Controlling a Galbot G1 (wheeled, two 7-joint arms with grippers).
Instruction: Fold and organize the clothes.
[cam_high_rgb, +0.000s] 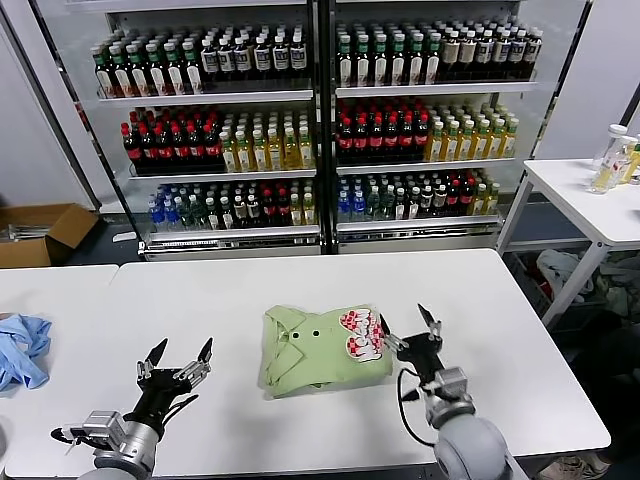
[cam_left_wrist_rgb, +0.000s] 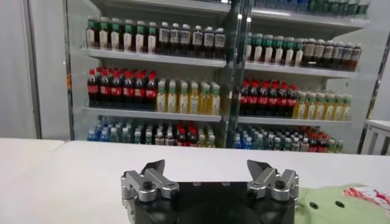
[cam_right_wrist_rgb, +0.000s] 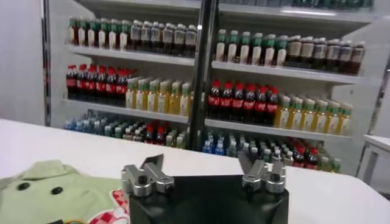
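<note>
A folded shirt (cam_high_rgb: 325, 349) lies mid-tabletop (cam_high_rgb: 300, 285); the right gripper (cam_high_rgb: 405, 326) sits just right of it, the left gripper (cam_high_rgb: 180, 357) well left, drink shelves (cam_high_rgb: 315, 120) behind.

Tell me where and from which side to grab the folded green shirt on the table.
Grip the folded green shirt at its printed edge, coming in from the robot's right. That edge lies nearest the open right gripper, and the fabric looks stacked there, so a low sideways pinch would probably catch several layers. The left gripper is open, farther off.

Shirt (cam_left_wrist_rgb: 341, 204) cut off by frame edge, bottle labels (cam_high_rgb: 260, 55) unreadable
</note>
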